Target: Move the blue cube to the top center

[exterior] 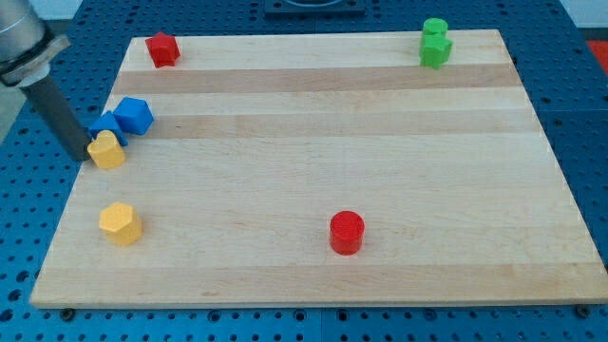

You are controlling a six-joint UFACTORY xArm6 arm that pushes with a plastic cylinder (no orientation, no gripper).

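You're at the very start here: the blue cube hasn't gone anywhere yet. It sits near the board's left edge, in a huddle. Going left to right from that edge: my tip is down at the left of the huddle, right against the yellow block. It's a bare rod, so it holds nothing. Behind the yellow one is a second blue block, shape hard to tell, and the cube touches its right side.

Next move, I'd guess, is to get the tip around to the cube's lower-left and shove it up and right, without dragging the neighbours along. The cube sits slightly turned to the board's edges, no long axis to speak of. The red star sits above it, top left.
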